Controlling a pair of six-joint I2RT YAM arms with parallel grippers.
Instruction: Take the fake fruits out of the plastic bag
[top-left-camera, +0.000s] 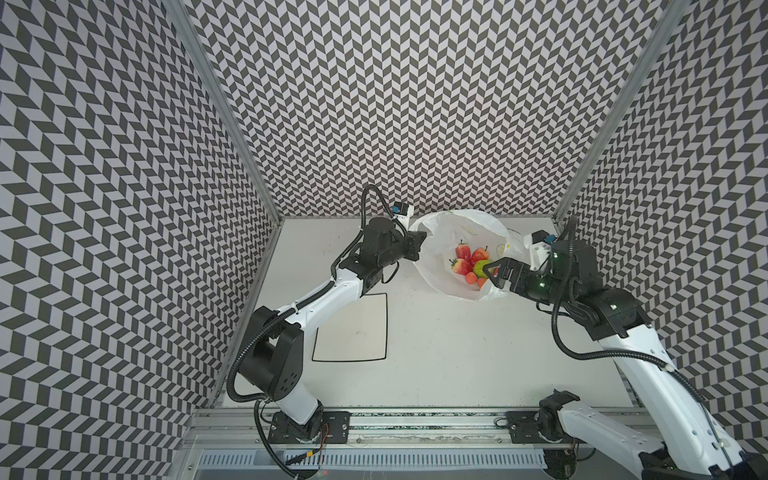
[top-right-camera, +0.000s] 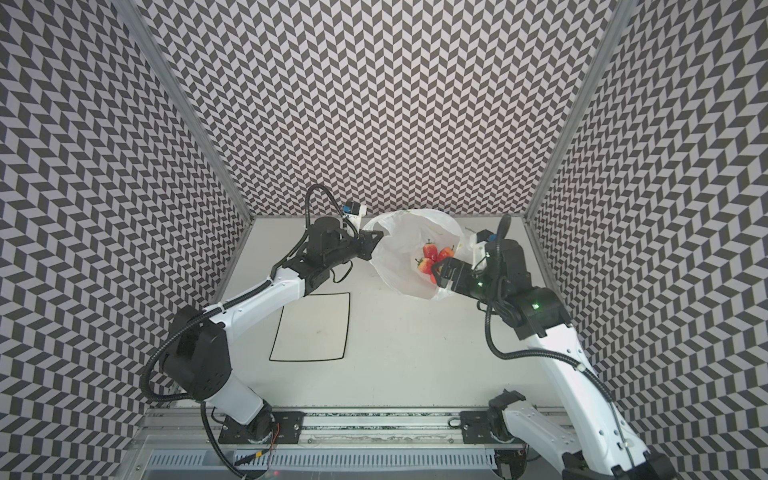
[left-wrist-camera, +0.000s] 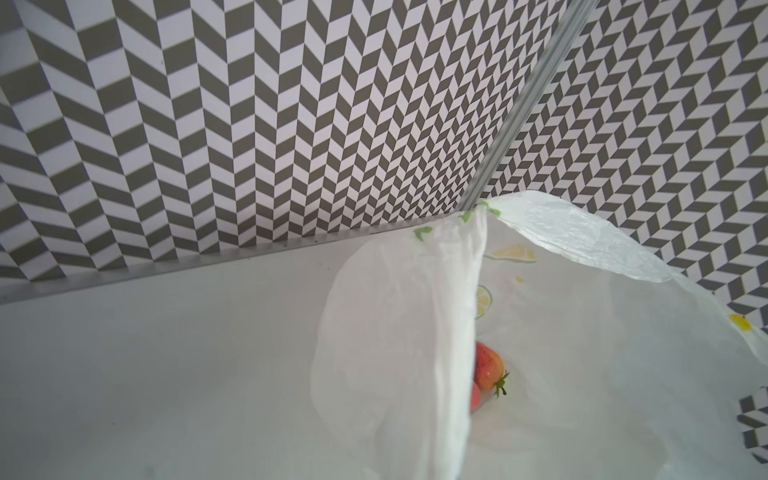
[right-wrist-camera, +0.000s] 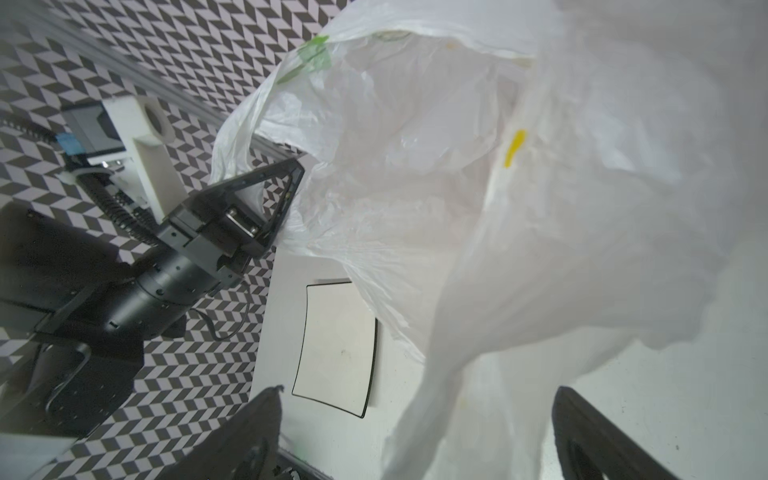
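Observation:
The plastic bag (top-left-camera: 440, 232) (top-right-camera: 399, 237) stands open-mouthed at the back of the table, white with lemon prints. The fake fruits lie inside it: red strawberries (top-left-camera: 462, 252) (top-right-camera: 430, 250), a light-green fruit (top-left-camera: 482, 268) and small orange balls (top-left-camera: 471, 277). My left gripper (top-left-camera: 422, 245) (top-right-camera: 376, 241) (right-wrist-camera: 293, 183) is shut on the bag's left rim. My right gripper (top-left-camera: 492, 274) (top-right-camera: 440, 270) (right-wrist-camera: 415, 449) is open at the bag's right rim, just beside the green fruit, with a fold of bag film between its fingers. The left wrist view shows the bag (left-wrist-camera: 561, 332) and one strawberry (left-wrist-camera: 488, 370), but no jaws.
A square white plate with a black rim (top-left-camera: 386, 324) (top-right-camera: 347, 324) (right-wrist-camera: 336, 345) lies on the table in front of the left arm, nothing on it. Patterned walls close in the back and both sides. The bag stands close to the back wall.

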